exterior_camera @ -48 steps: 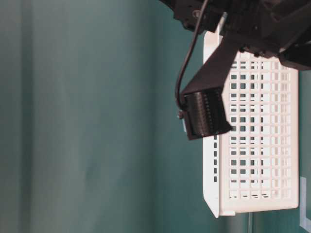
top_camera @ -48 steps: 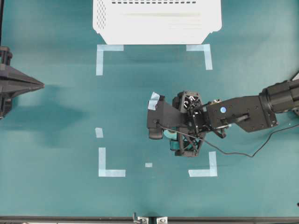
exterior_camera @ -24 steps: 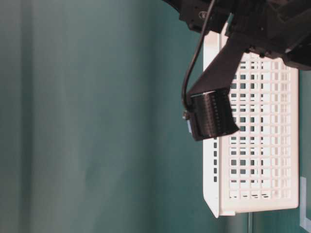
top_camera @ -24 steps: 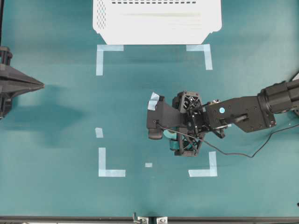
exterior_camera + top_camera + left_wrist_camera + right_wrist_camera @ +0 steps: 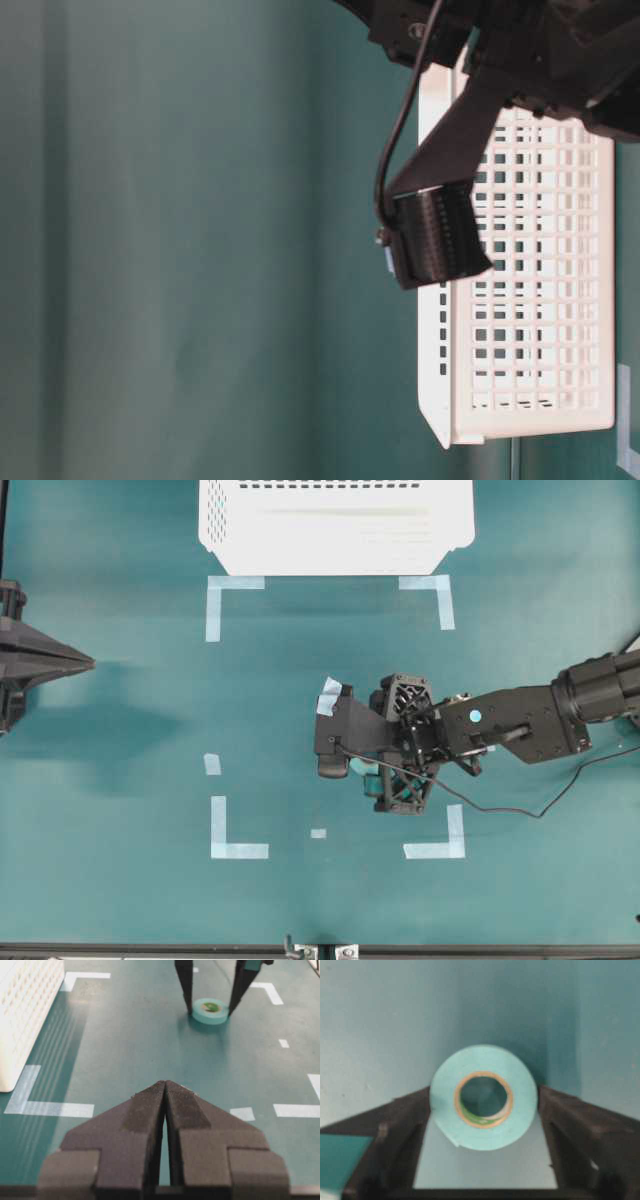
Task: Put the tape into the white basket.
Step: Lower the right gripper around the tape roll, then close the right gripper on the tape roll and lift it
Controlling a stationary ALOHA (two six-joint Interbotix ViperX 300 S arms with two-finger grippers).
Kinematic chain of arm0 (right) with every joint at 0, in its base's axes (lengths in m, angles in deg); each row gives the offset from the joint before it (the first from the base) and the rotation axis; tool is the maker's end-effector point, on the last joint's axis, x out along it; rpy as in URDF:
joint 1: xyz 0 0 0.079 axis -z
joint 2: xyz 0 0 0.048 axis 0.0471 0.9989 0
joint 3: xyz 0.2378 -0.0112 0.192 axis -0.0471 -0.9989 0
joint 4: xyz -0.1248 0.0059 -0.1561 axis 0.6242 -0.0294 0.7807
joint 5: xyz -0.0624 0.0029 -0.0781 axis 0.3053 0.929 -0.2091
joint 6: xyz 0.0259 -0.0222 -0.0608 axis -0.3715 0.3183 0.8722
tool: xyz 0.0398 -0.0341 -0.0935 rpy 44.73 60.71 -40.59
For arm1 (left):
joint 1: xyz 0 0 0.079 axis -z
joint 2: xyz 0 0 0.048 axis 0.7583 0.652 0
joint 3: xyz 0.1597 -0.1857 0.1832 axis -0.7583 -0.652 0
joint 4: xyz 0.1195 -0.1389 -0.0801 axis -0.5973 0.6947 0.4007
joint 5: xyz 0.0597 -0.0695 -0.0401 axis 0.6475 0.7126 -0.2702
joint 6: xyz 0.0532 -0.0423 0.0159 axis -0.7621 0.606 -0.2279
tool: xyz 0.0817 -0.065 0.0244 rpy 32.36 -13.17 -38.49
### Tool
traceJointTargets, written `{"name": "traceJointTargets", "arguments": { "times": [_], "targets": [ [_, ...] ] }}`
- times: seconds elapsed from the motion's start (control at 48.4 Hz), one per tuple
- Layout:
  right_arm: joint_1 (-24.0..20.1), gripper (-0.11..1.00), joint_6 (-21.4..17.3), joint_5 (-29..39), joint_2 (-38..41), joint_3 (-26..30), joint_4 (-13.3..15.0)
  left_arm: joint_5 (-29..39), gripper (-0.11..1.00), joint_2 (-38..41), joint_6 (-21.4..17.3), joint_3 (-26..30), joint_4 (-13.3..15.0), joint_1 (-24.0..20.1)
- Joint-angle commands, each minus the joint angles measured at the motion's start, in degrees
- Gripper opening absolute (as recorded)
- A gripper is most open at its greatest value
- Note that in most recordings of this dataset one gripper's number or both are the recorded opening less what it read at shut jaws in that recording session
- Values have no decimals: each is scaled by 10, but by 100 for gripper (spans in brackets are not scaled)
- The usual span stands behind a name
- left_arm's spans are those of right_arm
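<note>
The teal tape (image 5: pixel 445 1102) lies flat on the green table, its tan-edged core facing up. My right gripper (image 5: pixel 484 1092) stands over it, one black finger touching each side of the roll. From the left wrist view the tape (image 5: pixel 210 1010) sits between those two fingers (image 5: pixel 185 985). From overhead the right gripper (image 5: pixel 362 770) covers most of the tape (image 5: pixel 366 770), right of the table's middle. The white basket (image 5: pixel 230 540) stands at the far edge, well apart from the tape. My left gripper (image 5: pixel 90 662) rests shut at the left edge, its tips (image 5: pixel 165 1082) meeting.
Pale-blue tape corner marks (image 5: pixel 228 590) outline a rectangle on the table, with small strips (image 5: pixel 212 764) inside it. A black cable (image 5: pixel 500 810) trails from the right arm. The basket's slotted wall (image 5: pixel 25 1015) runs along the left of the left wrist view.
The right gripper's fingers have drawn in from wide open onto the sides of the tape. The arm dropped slightly a second ago. The left arm has not moved.
</note>
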Motion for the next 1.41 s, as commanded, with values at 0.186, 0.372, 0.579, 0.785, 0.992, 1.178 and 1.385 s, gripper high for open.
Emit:
{"name": "traceJointTargets", "arguments": {
  "times": [0.186, 0.372, 0.579, 0.785, 0.992, 1.178, 1.385],
  "targets": [
    [-3, 68, -1, 40, -9, 18, -1, -3, -11, 5, 0, 6, 0, 2],
    [-2, 68, 0, 43, -11, 42, 0, -3, -11, 5, 0, 6, 0, 2],
    [-3, 68, 0, 79, -44, 72, 0, -3, -11, 5, -1, 6, 0, 2],
    [-3, 68, 0, 132, -70, 97, -1, -3, -11, 5, -2, 6, 0, 2],
    [-3, 68, 1, 176, -76, 135, 0, -3, -11, 5, -2, 6, 0, 2],
    [-3, 68, 1, 213, -76, 174, -1, -3, -11, 4, -2, 6, 0, 2],
    [-3, 68, 3, 272, -76, 213, -1, -4, -11, 4, -2, 6, 0, 2]
  ]
}}
